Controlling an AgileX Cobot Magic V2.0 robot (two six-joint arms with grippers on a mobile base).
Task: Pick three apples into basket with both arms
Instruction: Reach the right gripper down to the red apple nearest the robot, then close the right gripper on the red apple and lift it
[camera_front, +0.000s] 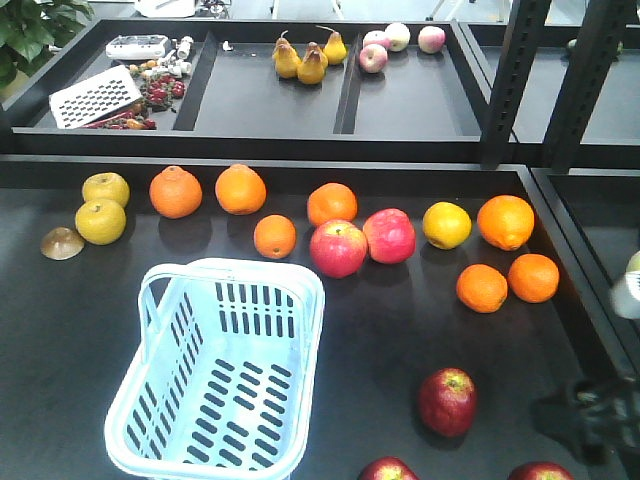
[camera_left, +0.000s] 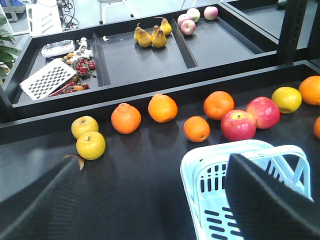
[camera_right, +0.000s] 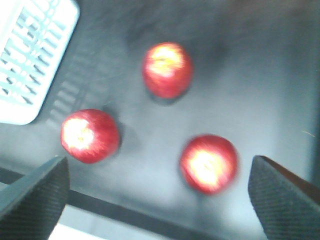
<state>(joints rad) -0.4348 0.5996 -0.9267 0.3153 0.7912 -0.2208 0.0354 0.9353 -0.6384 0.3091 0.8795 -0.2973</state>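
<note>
Nothing of the task is showing as done. The basket (camera_front: 235, 267) is sitting on the dark surface (camera_front: 70, 350) with its slotted bottom bare, and no fruit is lying in it. All three dark apples are resting on the surface to the robot's right of the basket, apart from one another and from the basket. The far apple (camera_front: 447, 401) is standing in full sight in the front view, while the middle apple (camera_front: 388, 470) and the outer apple (camera_front: 540, 471) are showing only their tops at that view's lower border. The right tool (camera_right: 157, 165) is hanging above this group with its jaws spread wide and nothing between them. Its wrist view is blurring, so the arm is probably moving, though I cannot tell toward which apple. The left tool (camera_left: 155, 160) is also gaping open and carrying nothing. It is hovering over the side of the basket away from the apples, which are not appearing in its view. The two brighter red apples (camera_front: 362, 243) are lying farther back among the oranges and are not part of the job. So the work is, in my judgement, only beginning: three grasps, three carries and three drops into the basket are all remaining, and the right arm is looking better placed to open.
</note>
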